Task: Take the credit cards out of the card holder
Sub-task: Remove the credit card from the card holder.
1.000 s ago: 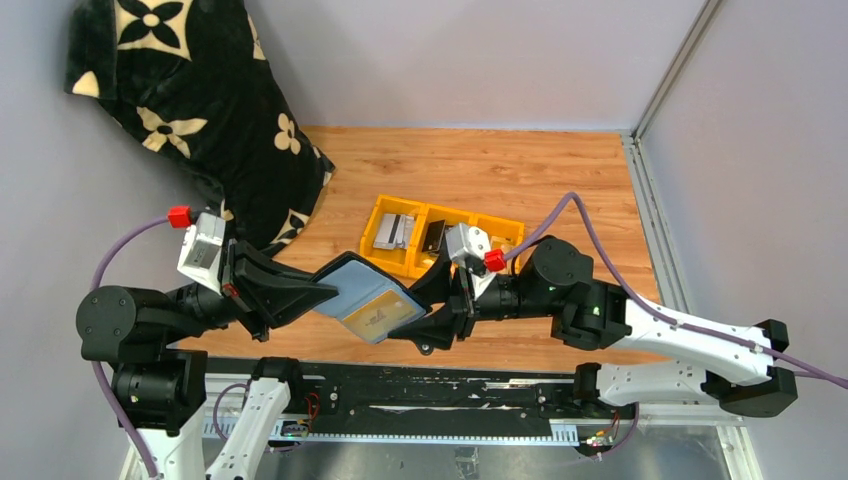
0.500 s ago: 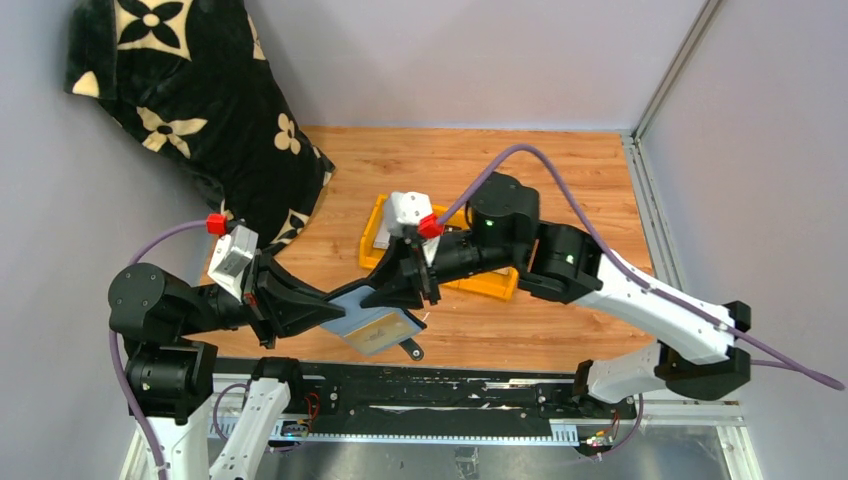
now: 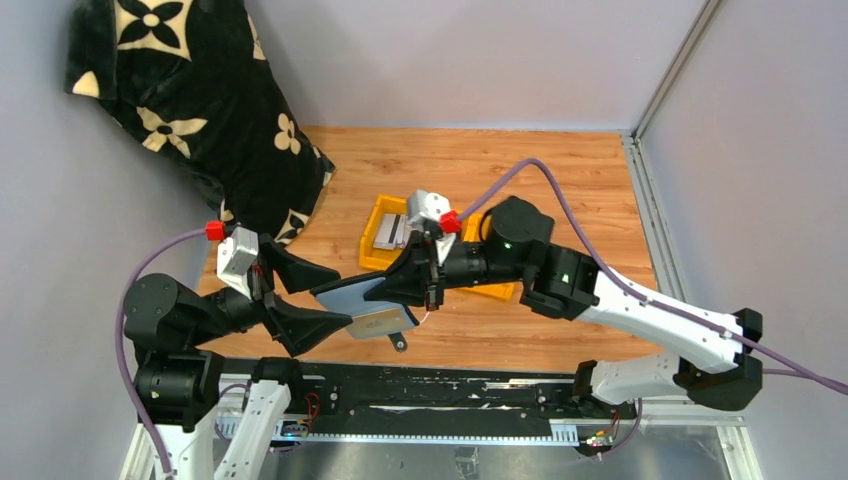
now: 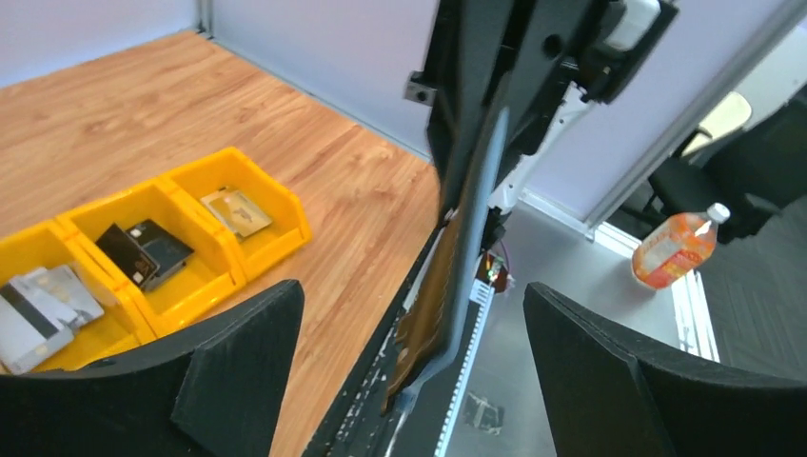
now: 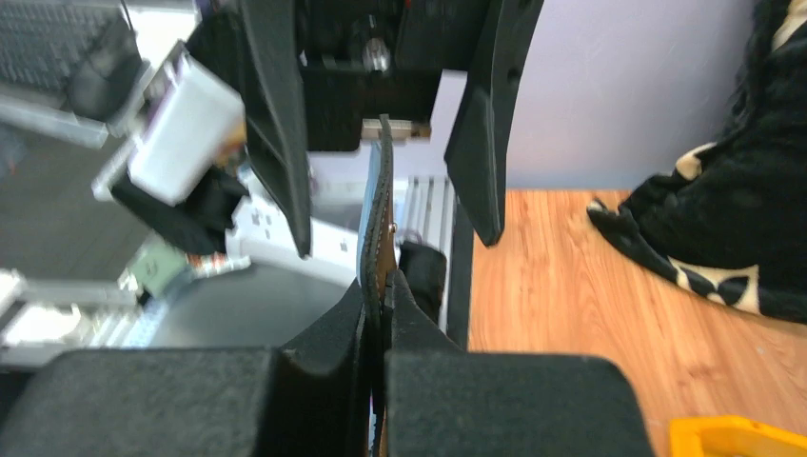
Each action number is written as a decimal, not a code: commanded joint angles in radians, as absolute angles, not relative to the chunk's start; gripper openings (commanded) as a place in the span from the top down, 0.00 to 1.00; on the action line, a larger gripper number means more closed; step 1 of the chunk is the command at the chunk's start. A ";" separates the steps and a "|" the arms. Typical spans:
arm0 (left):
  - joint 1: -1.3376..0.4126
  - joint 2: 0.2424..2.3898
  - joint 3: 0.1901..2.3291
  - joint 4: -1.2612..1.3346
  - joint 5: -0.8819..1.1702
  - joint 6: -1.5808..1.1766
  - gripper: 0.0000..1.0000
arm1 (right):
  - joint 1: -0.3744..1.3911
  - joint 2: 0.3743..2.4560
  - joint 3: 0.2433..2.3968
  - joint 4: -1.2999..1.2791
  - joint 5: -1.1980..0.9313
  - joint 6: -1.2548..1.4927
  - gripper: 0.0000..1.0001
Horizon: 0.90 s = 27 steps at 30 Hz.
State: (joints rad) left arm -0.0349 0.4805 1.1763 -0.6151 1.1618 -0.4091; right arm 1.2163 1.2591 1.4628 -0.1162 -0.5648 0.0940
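Over the table's near edge, just this side of the yellow tray, the holder hangs in the air. The right gripper is pinched tight on its right edge. The left gripper stands wide, touching nothing. I'd close the left fingers on the tan card alone and slide it along its pocket. Other pockets can't be read, since both wrist views catch the holder edge-on.
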 commanded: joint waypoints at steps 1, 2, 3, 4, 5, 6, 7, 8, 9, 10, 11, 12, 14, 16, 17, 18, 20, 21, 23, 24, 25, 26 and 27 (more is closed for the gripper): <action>-0.034 0.416 1.062 -0.436 1.084 -0.605 0.07 | 1.213 1.139 1.264 0.427 -0.403 0.342 1.00; -0.034 0.399 1.027 -0.370 1.085 -0.688 0.07 | 1.213 1.132 1.230 0.490 -0.383 0.382 1.00; -0.034 0.384 1.001 -0.312 1.082 -0.742 0.07 | 1.213 1.129 1.207 0.542 -0.368 0.410 1.00; -0.034 0.374 0.978 -0.267 1.078 -0.783 0.07 | 1.212 1.126 1.188 0.584 -0.353 0.438 1.00; -0.034 0.370 0.966 -0.248 1.071 -0.810 0.08 | 1.214 1.125 1.169 0.623 -0.333 0.464 1.00; -0.035 0.370 0.959 -0.238 1.069 -0.830 0.09 | 1.215 1.124 1.150 0.663 -0.313 0.486 1.00; -0.034 0.373 0.954 -0.219 1.076 -0.853 0.10 | 1.214 1.124 1.135 0.691 -0.292 0.503 1.00; -0.034 0.380 0.948 -0.195 1.088 -0.874 0.11 | 1.216 1.124 1.123 0.711 -0.266 0.516 1.00; -0.034 0.383 0.948 -0.177 1.096 -0.891 0.13 | 1.218 1.125 1.110 0.731 -0.244 0.524 1.00; -0.034 0.387 0.951 -0.159 1.103 -0.907 0.14 | 1.220 1.127 1.095 0.756 -0.225 0.527 1.00; -0.034 0.390 0.954 -0.150 1.108 -0.917 0.17 | 1.224 1.129 1.079 0.779 -0.204 0.529 1.00; -0.035 0.393 0.960 -0.147 1.114 -0.918 0.20 | 1.229 1.130 1.063 0.800 -0.185 0.529 1.00; -0.035 0.403 0.969 -0.154 1.123 -0.910 0.34 | 1.234 1.134 1.038 0.828 -0.163 0.527 1.00; -0.034 0.416 0.976 -0.177 1.137 -0.891 0.57 | 1.233 1.135 1.028 0.827 -0.159 0.520 1.00; -0.035 0.422 0.980 -0.210 1.135 -0.865 0.68 | 1.233 1.135 1.030 0.809 -0.164 0.513 1.00; -0.035 0.428 0.991 -0.258 1.125 -0.819 0.80 | 1.233 1.135 1.039 0.779 -0.170 0.498 1.00; -0.035 0.449 1.033 -0.408 1.101 -0.690 0.91 | 1.231 1.135 1.068 0.677 -0.202 0.453 0.96; -0.034 0.461 1.058 -0.479 1.087 -0.623 0.95 | 1.229 1.135 1.090 0.600 -0.224 0.424 0.89; -0.034 0.489 1.109 -0.585 1.082 -0.514 1.00 | 1.219 1.142 1.152 0.429 -0.283 0.335 0.78; -0.035 0.507 1.140 -0.635 1.085 -0.466 1.00 | 1.218 1.148 1.191 0.324 -0.289 0.285 0.74; -0.034 0.517 1.158 -0.682 1.091 -0.416 1.00 | 1.217 1.158 1.230 0.231 -0.299 0.230 0.69; -0.035 0.533 1.181 -0.722 1.103 -0.370 1.00 | 1.215 1.174 1.276 0.130 -0.319 0.169 0.68; -0.034 0.540 1.189 -0.750 1.116 -0.335 1.00 | 1.215 1.193 1.320 0.038 -0.327 0.114 0.67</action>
State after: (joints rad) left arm -0.0349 0.4961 1.1202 -0.5232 1.0973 -0.5758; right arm 1.2217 1.1599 1.1645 0.4305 -0.2481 0.3576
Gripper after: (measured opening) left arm 0.067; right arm 0.305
